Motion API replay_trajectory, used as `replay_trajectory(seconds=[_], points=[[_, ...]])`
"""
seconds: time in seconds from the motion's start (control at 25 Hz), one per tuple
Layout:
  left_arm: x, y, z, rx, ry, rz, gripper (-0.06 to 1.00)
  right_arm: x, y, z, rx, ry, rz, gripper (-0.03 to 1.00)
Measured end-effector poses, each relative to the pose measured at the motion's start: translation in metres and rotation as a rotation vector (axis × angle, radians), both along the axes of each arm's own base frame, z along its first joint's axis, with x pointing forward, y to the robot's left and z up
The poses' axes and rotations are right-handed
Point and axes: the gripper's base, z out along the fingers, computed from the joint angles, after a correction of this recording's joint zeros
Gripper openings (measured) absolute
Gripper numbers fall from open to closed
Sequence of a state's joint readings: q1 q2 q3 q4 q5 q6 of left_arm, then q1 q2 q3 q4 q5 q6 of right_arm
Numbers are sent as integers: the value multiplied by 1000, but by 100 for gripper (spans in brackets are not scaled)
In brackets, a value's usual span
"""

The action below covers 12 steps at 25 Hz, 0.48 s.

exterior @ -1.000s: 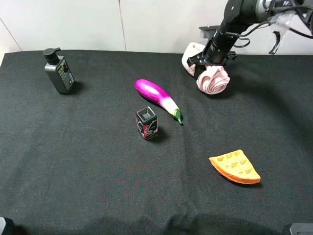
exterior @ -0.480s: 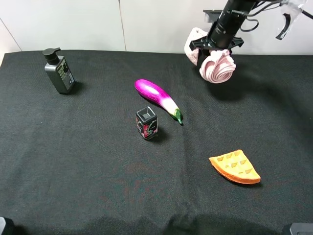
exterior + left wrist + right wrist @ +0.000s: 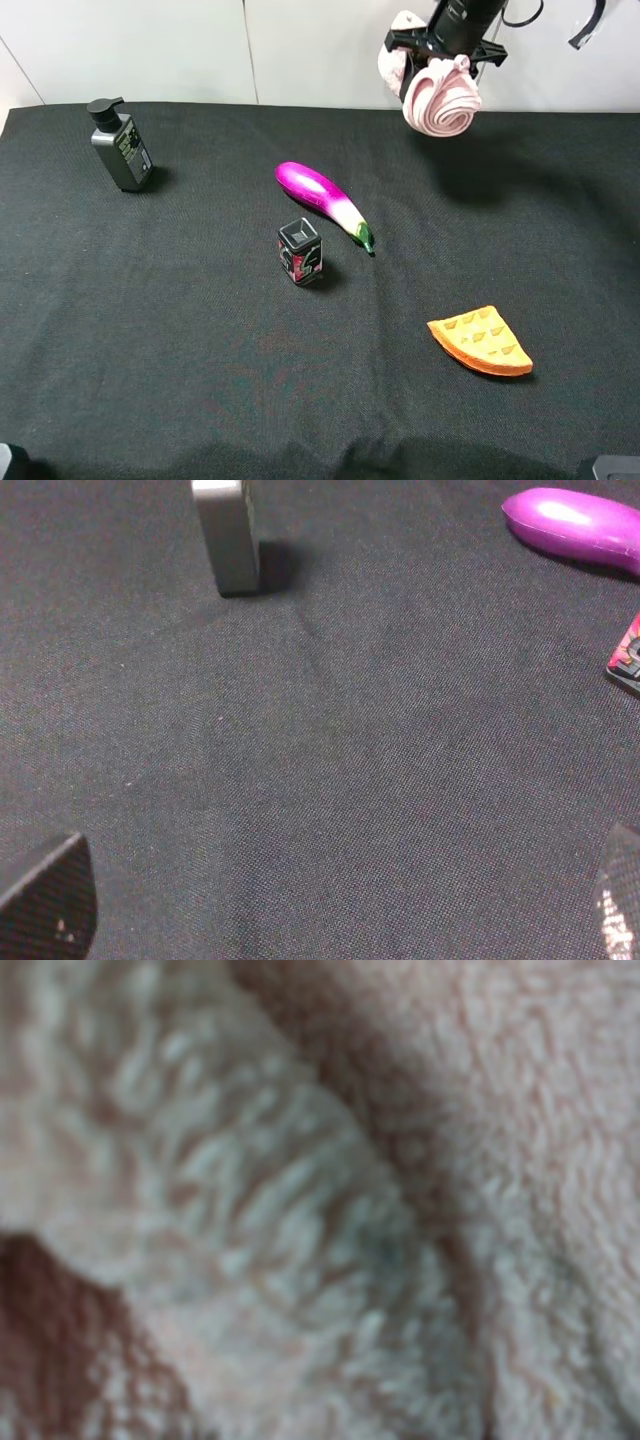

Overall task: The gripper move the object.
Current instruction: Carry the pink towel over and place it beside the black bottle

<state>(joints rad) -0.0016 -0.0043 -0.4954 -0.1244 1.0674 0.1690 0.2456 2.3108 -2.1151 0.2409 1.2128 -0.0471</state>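
The object (image 3: 441,97), a pale pink rolled cloth bundle with spiral ends, hangs in the air above the far right part of the black table (image 3: 200,380). My right gripper (image 3: 447,52) comes down from the top of the exterior view and is shut on the bundle's middle. In the right wrist view the pink cloth (image 3: 330,1190) fills the whole picture, blurred, and hides the fingers. My left gripper (image 3: 330,910) is open over bare black cloth, with only its two fingertips (image 3: 45,900) showing at the picture's corners and nothing between them.
A purple eggplant (image 3: 322,201) lies mid-table, with a small dark box (image 3: 300,251) beside it. An orange waffle wedge (image 3: 481,342) rests front right. A grey pump bottle (image 3: 120,146) stands far left. A white wall runs behind the table.
The right gripper has lifted the pink bundle off the table and carried it upward; its shadow on the cloth now lies apart from it. Nothing else moved.
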Motion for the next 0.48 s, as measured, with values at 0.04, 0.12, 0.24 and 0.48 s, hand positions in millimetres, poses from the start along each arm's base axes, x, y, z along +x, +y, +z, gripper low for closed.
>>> replay_trajectory(seconds=[0.04,0.12,0.24,0.48], points=[[0,0,0,0,0,0,100,-1,2,4,3,-6,-1,35],[0,0,0,0,0,0,100,-5,8,13,10,-20,4,35],[0,0,0,0,0,0,100,-14,24,26,24,-36,11,35],[0,0,0,0,0,0,100,-35,70,34,48,-31,68,35]])
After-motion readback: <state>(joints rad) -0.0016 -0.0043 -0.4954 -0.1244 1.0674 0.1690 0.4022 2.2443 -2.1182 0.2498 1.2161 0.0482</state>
